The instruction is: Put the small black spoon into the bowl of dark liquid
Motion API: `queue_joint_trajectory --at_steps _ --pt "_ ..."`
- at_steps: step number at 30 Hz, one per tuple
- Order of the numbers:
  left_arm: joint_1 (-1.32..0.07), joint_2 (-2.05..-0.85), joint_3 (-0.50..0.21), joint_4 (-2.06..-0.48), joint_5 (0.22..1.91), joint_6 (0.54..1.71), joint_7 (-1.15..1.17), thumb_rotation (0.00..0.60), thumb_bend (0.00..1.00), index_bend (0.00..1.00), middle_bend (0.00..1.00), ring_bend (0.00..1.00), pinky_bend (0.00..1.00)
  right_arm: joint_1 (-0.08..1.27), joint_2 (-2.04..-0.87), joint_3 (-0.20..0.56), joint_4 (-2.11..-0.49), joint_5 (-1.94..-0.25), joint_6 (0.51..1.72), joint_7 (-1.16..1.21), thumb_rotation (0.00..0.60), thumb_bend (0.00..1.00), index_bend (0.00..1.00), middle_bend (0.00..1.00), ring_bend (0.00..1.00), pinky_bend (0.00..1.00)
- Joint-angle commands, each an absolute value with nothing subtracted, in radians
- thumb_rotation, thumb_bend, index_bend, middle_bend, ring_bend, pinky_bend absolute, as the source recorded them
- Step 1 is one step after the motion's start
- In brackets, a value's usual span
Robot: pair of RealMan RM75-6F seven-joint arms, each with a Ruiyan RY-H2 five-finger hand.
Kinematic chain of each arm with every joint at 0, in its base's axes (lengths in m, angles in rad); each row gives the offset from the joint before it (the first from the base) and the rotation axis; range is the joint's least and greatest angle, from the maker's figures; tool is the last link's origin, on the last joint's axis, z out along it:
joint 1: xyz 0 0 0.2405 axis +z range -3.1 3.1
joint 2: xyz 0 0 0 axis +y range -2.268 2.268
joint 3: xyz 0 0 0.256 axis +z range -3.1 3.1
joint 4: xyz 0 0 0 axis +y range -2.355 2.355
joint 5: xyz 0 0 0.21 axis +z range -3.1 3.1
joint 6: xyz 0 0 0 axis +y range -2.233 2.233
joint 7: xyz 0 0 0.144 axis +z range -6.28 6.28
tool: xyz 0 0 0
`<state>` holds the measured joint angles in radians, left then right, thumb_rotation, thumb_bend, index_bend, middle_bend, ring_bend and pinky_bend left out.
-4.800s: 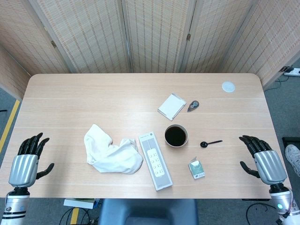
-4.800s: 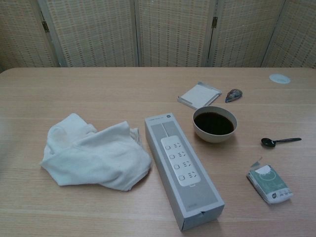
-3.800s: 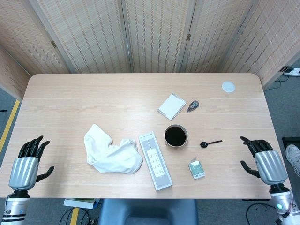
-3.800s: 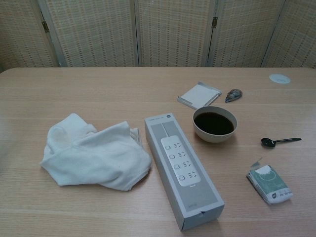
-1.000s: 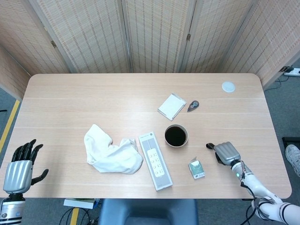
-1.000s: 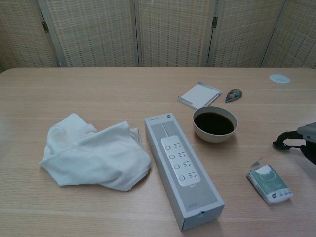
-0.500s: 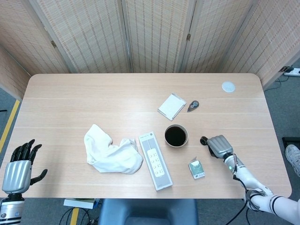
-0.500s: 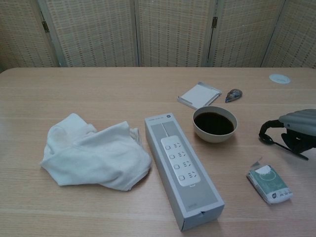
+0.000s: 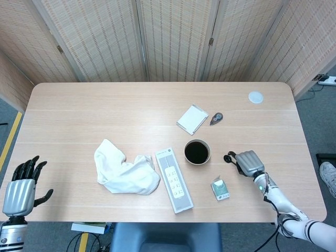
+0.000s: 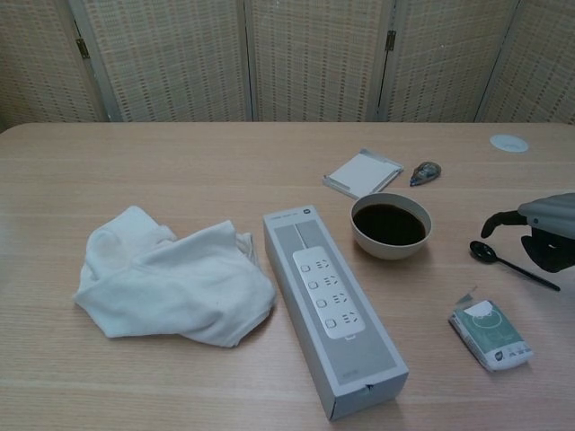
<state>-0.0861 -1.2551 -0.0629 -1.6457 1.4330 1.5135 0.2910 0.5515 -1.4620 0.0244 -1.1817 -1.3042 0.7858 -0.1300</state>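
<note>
The spoon (image 10: pixel 509 262) lies on the surface (image 9: pixel 105 110), right of the bowl (image 10: pixel 391 225), under the right hand (image 10: pixel 548 235); its fingers do not grasp it. A green packet (image 10: pixel 490 333) lies near. The left hand (image 9: pixel 20 188) hangs released beside the surface's left edge.

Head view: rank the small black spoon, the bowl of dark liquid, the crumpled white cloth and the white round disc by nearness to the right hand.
1. Small black spoon, at the right hand.
2. Bowl of dark liquid, just left.
3. White round disc, far corner.
4. Crumpled white cloth, far left.
</note>
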Motion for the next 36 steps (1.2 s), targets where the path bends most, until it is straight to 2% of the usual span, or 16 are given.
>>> queue_joint_trajectory --at_steps 1,20,36 --pt "-0.085 -1.256 -0.062 -1.645 1.433 1.513 0.29 0.6 0.25 0.19 0.08 0.11 0.14 0.542 -1.447 0.011 -1.208 -1.318 0.798 -0.132 0.6 0.84 0.23 1.0 1.0 1.0" --pt "-0.072 -1.257 -0.057 -1.629 1.428 1.52 0.276 0.6 0.25 0.19 0.08 0.11 0.14 0.593 -1.513 0.033 -1.135 -1.27 0.727 -0.173 0.6 0.84 0.23 1.0 1.0 1.0" --pt "-0.08 -1.268 -0.058 -1.617 1.43 1.505 0.274 0.6 0.25 0.19 0.08 0.11 0.14 0.558 -1.489 0.026 -1.113 -1.231 0.746 -0.171 0.6 0.84 0.23 1.0 1.0 1.0"
